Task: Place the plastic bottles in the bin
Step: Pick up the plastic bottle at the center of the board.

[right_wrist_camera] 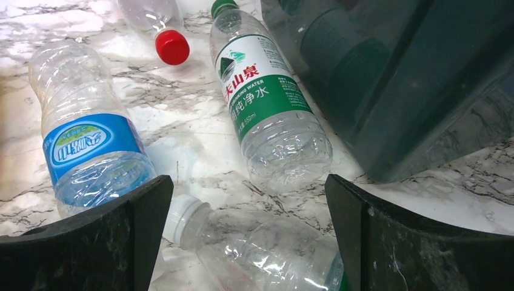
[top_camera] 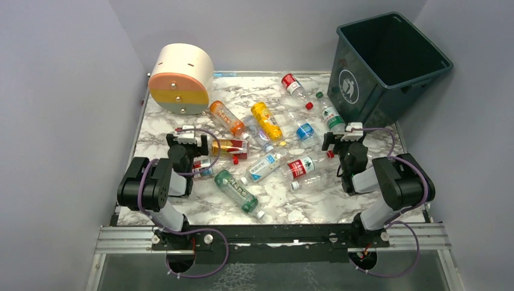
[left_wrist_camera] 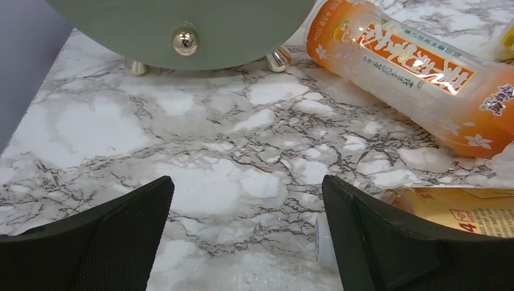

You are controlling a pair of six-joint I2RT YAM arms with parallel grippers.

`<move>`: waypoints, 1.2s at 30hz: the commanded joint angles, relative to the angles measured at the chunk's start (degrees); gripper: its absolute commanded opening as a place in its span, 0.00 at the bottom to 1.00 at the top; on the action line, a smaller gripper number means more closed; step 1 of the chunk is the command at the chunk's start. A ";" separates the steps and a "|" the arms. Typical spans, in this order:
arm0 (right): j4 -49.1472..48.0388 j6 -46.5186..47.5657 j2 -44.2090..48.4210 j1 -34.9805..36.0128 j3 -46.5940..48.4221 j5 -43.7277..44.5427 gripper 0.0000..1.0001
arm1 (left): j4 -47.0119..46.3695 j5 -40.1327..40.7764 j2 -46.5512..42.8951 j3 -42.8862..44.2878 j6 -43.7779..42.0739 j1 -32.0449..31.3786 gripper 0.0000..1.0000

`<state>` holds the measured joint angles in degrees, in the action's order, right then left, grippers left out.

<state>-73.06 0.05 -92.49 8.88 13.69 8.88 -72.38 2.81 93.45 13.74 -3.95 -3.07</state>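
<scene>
Top external view, contents of the marble table (top_camera: pixel 285 209):

- Bin (top_camera: pixel 363 100): dark teal, upright at the far right corner, with a white round logo on the side facing the arms.
- Plastic bottles (top_camera: pixel 301 167): all lying on the tabletop outside the bin, scattered across the middle. They include an orange bottle (top_camera: pixel 226 117), a yellow bottle (top_camera: pixel 267 120) and a green bottle (top_camera: pixel 237 190) nearest the arm bases.
- Cream cylinder (top_camera: pixel 182 73): far left, orange and green face, resting on small metal feet.
- Left gripper (left_wrist_camera: pixel 245 182): jaws spread wide and holding nothing, over bare marble. The orange bottle lies ahead to its right, and an amber bottle (left_wrist_camera: pixel 451 209) lies against the right finger.
- Right gripper (right_wrist_camera: pixel 245 182): jaws spread wide and holding nothing. A clear white-capped bottle (right_wrist_camera: pixel 254 248) lies between the fingers.

Right wrist view, obstructions and labels:

- Green-label bottle (right_wrist_camera: pixel 263 97): lies just beside the bin's base. It reads "夫山泉", "DRINKING WATER" and "550ml".
- Blue-label bottle (right_wrist_camera: pixel 88 145): to the left, lettering unclear.
- Red cap (right_wrist_camera: pixel 173 46): beyond the others.

Left wrist view: the orange bottle's label carries Chinese script and white flowers.
</scene>
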 commanded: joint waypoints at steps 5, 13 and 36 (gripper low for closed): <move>10.48 1.99 8.97 0.08 1.74 -4.52 1.00 | 10.86 3.55 -13.34 -0.53 3.94 0.10 0.99; 17.96 1.45 18.20 0.08 1.85 -8.54 0.99 | 24.18 2.37 -22.44 3.42 7.90 -2.24 0.99; 73.11 -14.80 37.64 0.08 31.71 -15.79 0.99 | 65.51 -1.24 -45.07 25.94 27.53 -3.01 0.99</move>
<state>-16.45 -9.13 -55.75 8.88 38.24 -5.82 -17.39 1.72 50.74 34.50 17.82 -5.76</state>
